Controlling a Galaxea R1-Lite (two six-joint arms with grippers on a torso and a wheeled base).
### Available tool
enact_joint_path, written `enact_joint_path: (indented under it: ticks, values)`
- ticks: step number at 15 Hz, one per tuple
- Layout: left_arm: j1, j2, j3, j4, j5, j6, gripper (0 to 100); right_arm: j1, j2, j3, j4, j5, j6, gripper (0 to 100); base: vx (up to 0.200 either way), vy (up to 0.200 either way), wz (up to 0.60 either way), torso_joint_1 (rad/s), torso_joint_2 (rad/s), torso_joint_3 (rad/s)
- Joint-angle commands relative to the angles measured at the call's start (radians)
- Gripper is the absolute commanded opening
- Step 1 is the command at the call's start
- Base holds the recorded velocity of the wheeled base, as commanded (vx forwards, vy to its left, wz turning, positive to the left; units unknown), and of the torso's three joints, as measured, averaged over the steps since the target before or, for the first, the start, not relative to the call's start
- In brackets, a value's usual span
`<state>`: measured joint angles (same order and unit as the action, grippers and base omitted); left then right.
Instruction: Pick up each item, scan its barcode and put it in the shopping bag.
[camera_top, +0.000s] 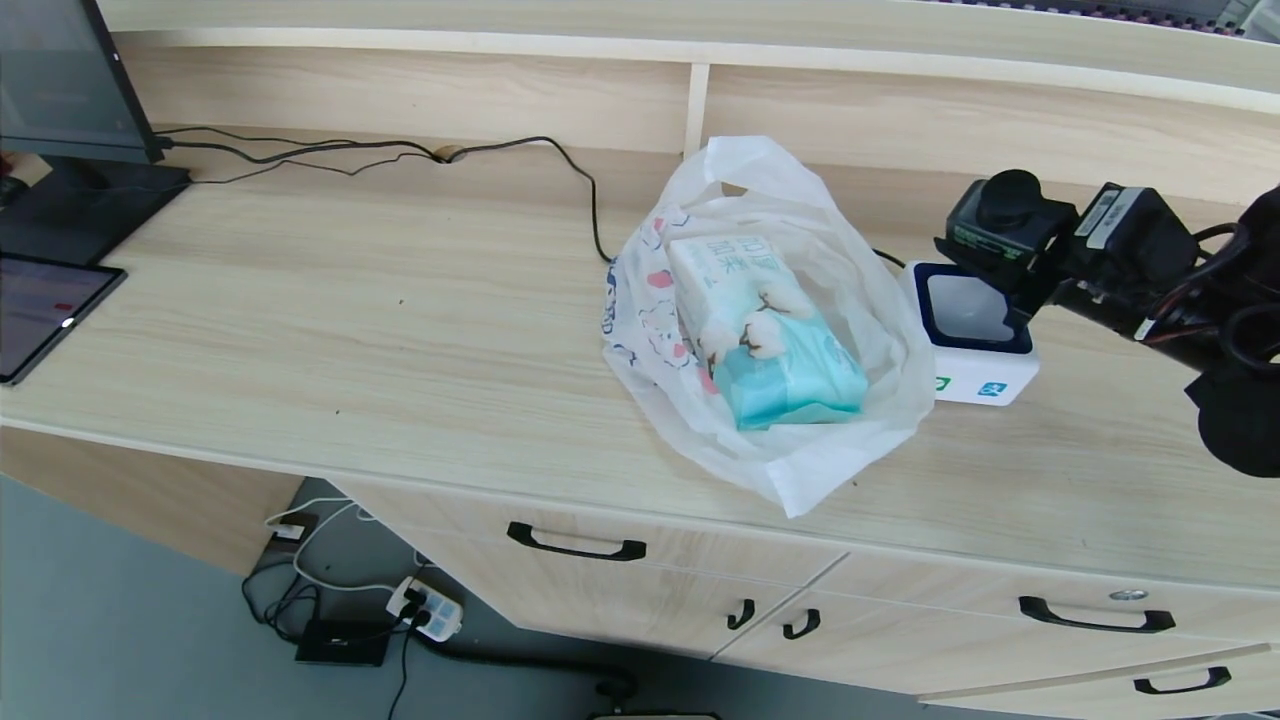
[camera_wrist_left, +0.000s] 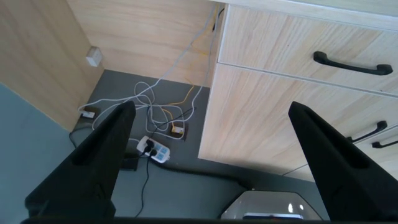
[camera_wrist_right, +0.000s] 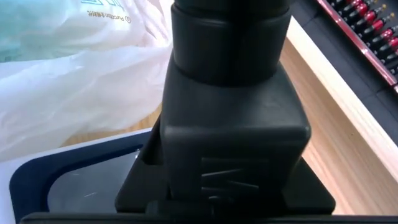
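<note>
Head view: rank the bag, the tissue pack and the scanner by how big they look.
Largest: bag, by a clear margin.
Middle: tissue pack, lying inside it.
Smallest: scanner, though one corner of it is covered.

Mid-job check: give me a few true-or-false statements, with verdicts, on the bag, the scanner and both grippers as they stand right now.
1. The tissue pack lies inside the shopping bag. True.
2. The left gripper is holding an item. False: it is open and empty, down by the drawer fronts below the counter.
3. The right gripper holds a black item over the scanner. True.
4. The scanner stands on the robot's left of the bag. False: it stands on the robot's right of the bag, close against it.
</note>
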<state>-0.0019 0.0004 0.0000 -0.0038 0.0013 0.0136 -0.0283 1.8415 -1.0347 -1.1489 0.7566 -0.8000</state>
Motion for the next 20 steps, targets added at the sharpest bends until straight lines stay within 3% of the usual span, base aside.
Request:
enact_joint_path:
  ticks: [1,4,6,8,11,14,16,19,20]
  values:
    - [0.0,0.0,0.0,0.001,0.0,0.0,100,0.002,-0.002,0.007,0.003,0.0,0.007,0,0.0,0.0,0.0,0.0,0.0,0.0]
    - [0.0,0.0,0.0,0.002,0.0,-0.001,100,0.099,-0.073,-0.035,0.005,-0.057,0.145,0,0.0,0.0,0.0,0.0,0.0,0.0]
    - [0.0,0.0,0.0,0.002,0.0,-0.001,100,0.246,-0.162,-0.045,0.017,-0.203,0.248,0,0.0,0.0,0.3,0.004,0.0,-0.001]
    - [0.0,0.0,0.0,0.002,0.0,-0.001,100,0.32,-0.211,-0.045,0.043,-0.272,0.292,0,0.0,0.0,0.6,0.059,-0.09,-0.049]
    - [0.0,0.0,0.0,0.002,0.0,-0.001,100,0.332,-0.226,0.031,0.075,-0.295,0.335,0,0.0,0.0,0.6,0.076,-0.13,-0.054]
    - [0.0,0.0,0.0,0.002,0.0,-0.001,100,0.272,-0.214,0.091,0.052,-0.395,0.504,0,0.0,0.0,0.0,0.017,-0.04,-0.014]
    - [0.0,0.0,0.0,0.001,0.0,-0.017,100,0.298,-0.222,0.194,0.0,-0.402,0.754,0,0.0,0.0,0.0,0.0,0.0,0.0]
    - [0.0,0.0,0.0,0.001,0.0,-0.015,100,0.3,-0.234,0.315,-0.078,-0.576,1.064,0,0.0,0.0,0.0,0.0,0.0,0.0]
    - [0.0,0.0,0.0,0.001,0.0,-0.015,100,0.304,-0.234,0.346,-0.091,-0.582,1.104,0,0.0,0.0,0.0,0.0,0.0,0.0]
